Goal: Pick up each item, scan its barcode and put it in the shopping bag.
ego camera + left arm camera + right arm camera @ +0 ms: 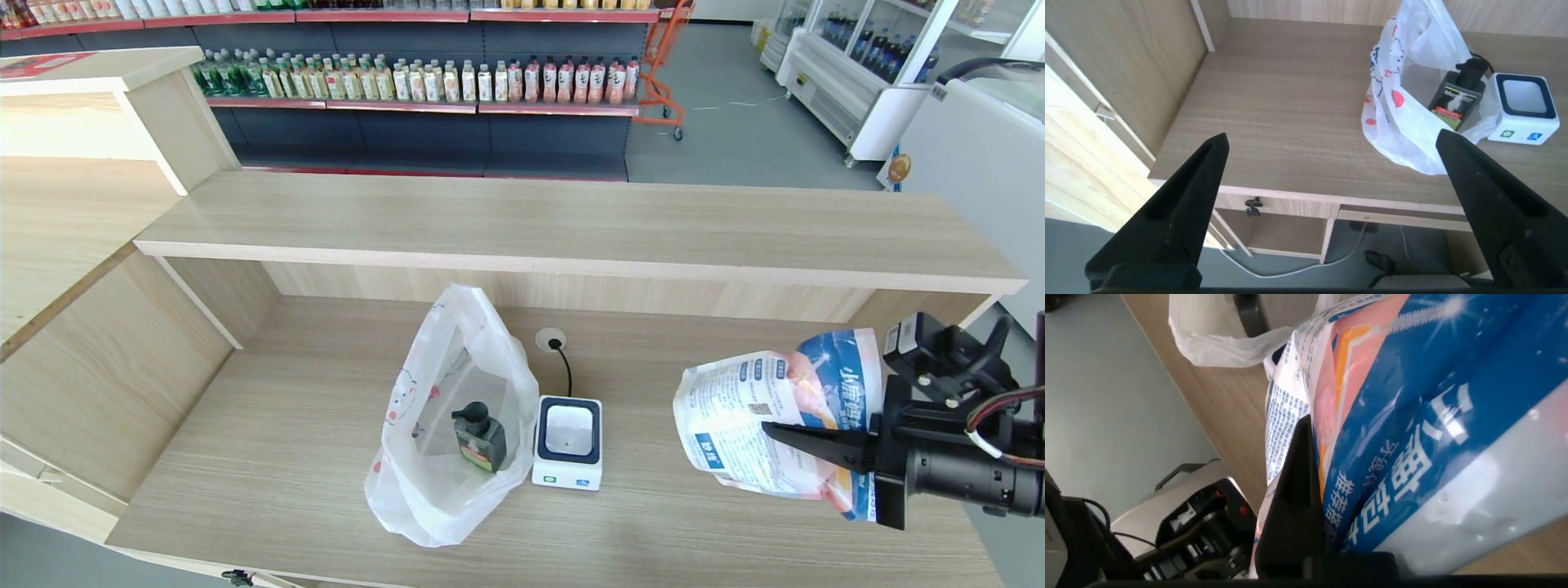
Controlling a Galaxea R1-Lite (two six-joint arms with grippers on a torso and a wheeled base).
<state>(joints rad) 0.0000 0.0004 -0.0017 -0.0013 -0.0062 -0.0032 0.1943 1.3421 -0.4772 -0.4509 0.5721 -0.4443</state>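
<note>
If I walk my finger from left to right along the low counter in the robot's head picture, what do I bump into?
shopping bag → scanner → pouch

A light wood counter (571, 220) with a raised ledge is set on a grey floor (735, 139). Shelves (424, 106) behind are stocked with bottles (490, 82); coolers (857, 90) are placed at the right, an orange trolley (660, 61) between.
</note>
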